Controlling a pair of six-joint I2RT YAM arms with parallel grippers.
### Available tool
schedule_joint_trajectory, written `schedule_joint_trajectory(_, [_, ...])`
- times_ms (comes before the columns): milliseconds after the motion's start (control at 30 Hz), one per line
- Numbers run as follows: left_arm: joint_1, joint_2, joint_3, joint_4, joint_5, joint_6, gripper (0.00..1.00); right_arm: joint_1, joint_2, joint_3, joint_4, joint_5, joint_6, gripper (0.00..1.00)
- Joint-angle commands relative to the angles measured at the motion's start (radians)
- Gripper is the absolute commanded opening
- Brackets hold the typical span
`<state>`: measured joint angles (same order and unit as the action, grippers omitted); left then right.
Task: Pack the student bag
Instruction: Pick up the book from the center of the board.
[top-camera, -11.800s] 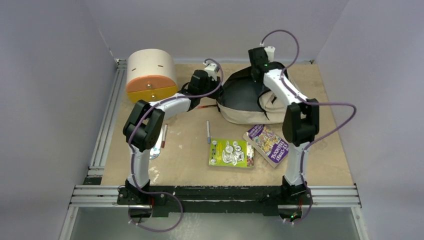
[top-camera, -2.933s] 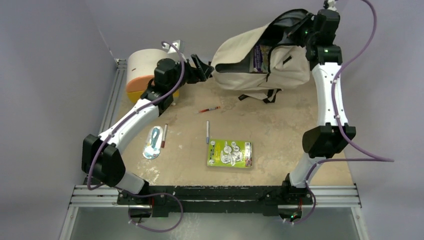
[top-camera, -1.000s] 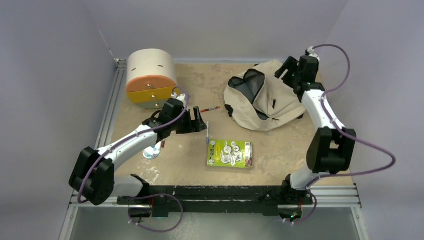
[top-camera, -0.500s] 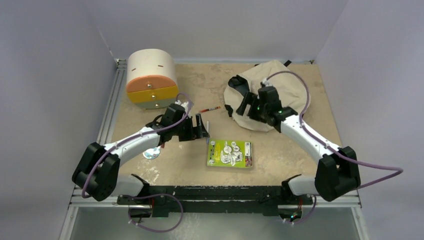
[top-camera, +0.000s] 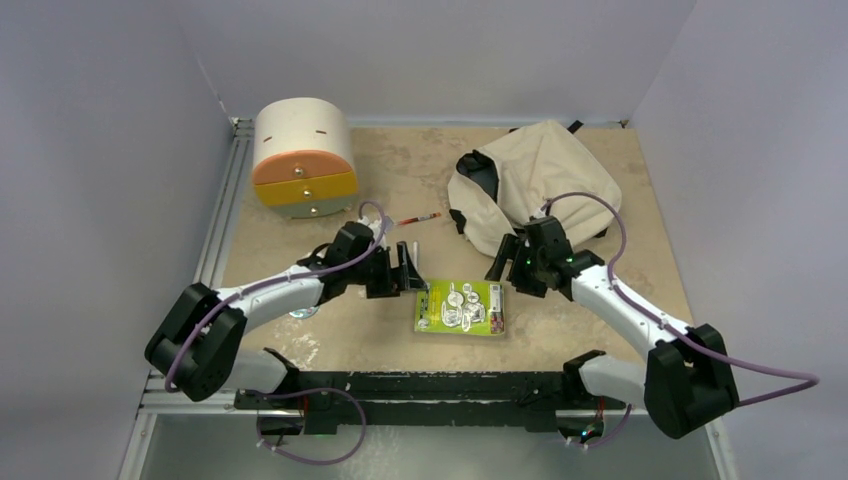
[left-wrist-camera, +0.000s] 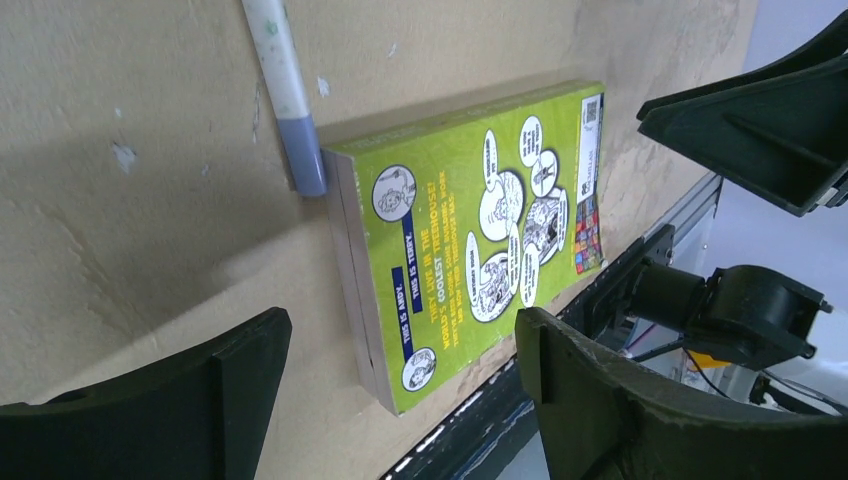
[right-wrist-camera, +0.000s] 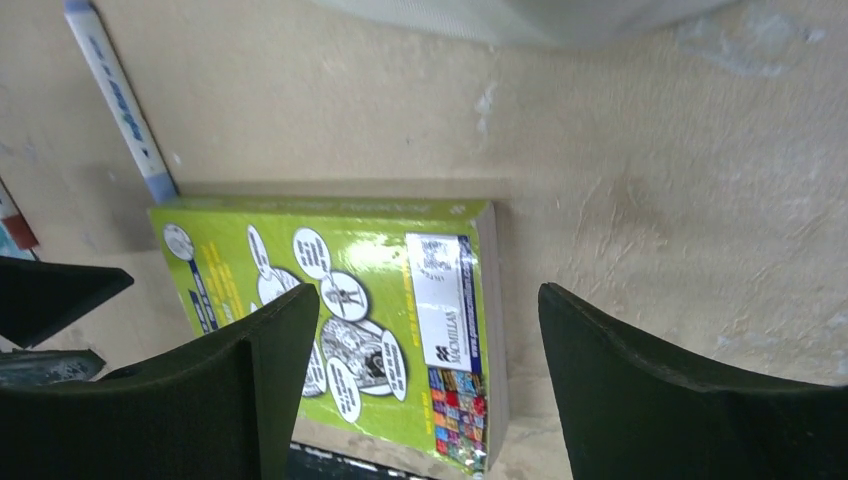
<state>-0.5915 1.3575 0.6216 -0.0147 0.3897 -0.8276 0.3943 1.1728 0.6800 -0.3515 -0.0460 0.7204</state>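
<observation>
– Where is the student bag (top-camera: 545, 175)?

– It lies on the table (top-camera: 400, 170), just behind the right fingers (right-wrist-camera: 200, 400). It is well apart from the left fingers (left-wrist-camera: 180, 400).

– Are the fingers holding anything?

– No. Both pairs are spread wide apart with nothing in them.

– What is between the two pairs?

– A green book (top-camera: 461, 307), flat on the table. The left fingers hang by its left edge. The right fingers hang by its far right corner. A white pen (left-wrist-camera: 285, 90) with a grey cap ends right at the book's corner, near the left fingers.
</observation>
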Motion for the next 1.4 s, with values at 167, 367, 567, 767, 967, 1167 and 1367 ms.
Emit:
schedule_joint_trajectory(167, [-0.079, 0.045, -0.014, 0.034, 0.002, -0.094, 0.79, 0.000, 0.004, -0.107, -0.010, -0.138, 0.024, 0.81])
schedule_joint_trajectory(367, [-0.130, 0.091, -0.003, 0.037, -0.018, -0.123, 0.76, 0.000, 0.006, -0.166, 0.056, -0.201, 0.048, 0.73])
schedule_joint_trajectory(567, [-0.147, 0.132, 0.004, 0.047, -0.019, -0.119, 0.72, 0.000, 0.034, -0.243, 0.144, -0.296, 0.058, 0.59])
schedule_joint_trajectory(767, [-0.164, 0.175, 0.019, 0.069, -0.011, -0.114, 0.70, 0.000, 0.001, -0.243, 0.171, -0.294, 0.071, 0.31])
schedule_joint_trajectory(967, [-0.168, 0.175, 0.022, 0.074, -0.017, -0.102, 0.69, -0.001, -0.093, -0.242, 0.224, -0.304, 0.069, 0.00])
schedule_joint_trajectory(1167, [-0.156, 0.108, 0.062, -0.032, -0.131, -0.037, 0.75, 0.000, -0.208, -0.223, 0.229, -0.254, 0.065, 0.00])
schedule_joint_trajectory(1367, [-0.085, 0.044, 0.062, -0.078, -0.153, -0.010, 0.78, -0.001, -0.269, -0.177, 0.236, -0.257, 0.054, 0.00])
